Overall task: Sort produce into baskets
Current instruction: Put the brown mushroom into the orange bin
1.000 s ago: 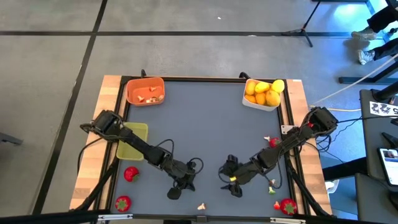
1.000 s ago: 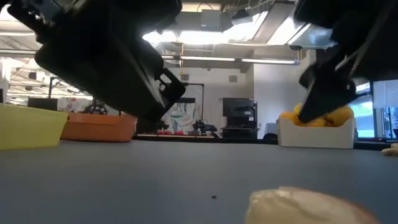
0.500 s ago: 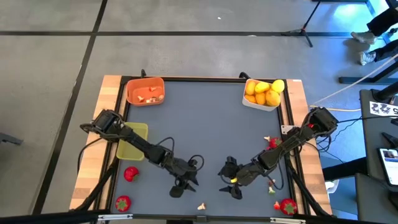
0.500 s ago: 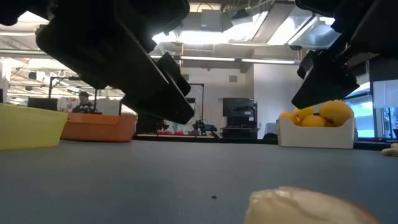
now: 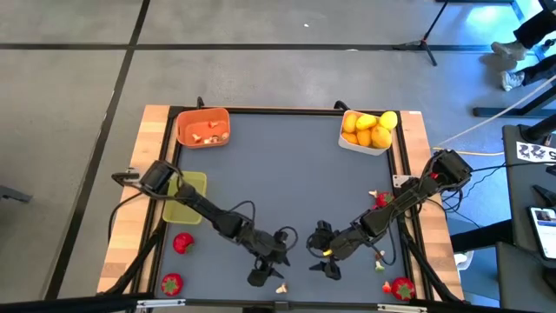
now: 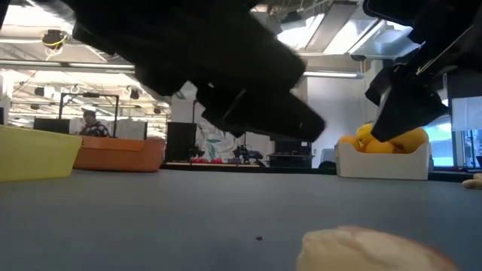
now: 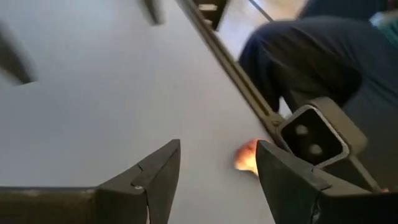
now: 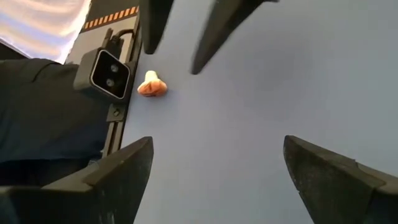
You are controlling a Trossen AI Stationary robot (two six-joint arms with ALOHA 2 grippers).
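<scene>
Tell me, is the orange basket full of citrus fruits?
No, the orange basket holds only small pale-and-red bits; the citrus fruits fill the white basket.

Grey table (image 5: 287,174) w/ three baskets (image 5: 365,132), scattered produce (image 5: 182,243).

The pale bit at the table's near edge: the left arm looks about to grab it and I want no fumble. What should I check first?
1. Left gripper jaws open: ok.
2. Pale bit between the jaws: not ok, it lies off toward one finger.
3. Nothing held in left gripper: ok.
4. Right gripper open and apart from the bit: ok.
5. Orange basket has room: ok.
6. Jaws low enough to grip: not ok, still too high.
</scene>
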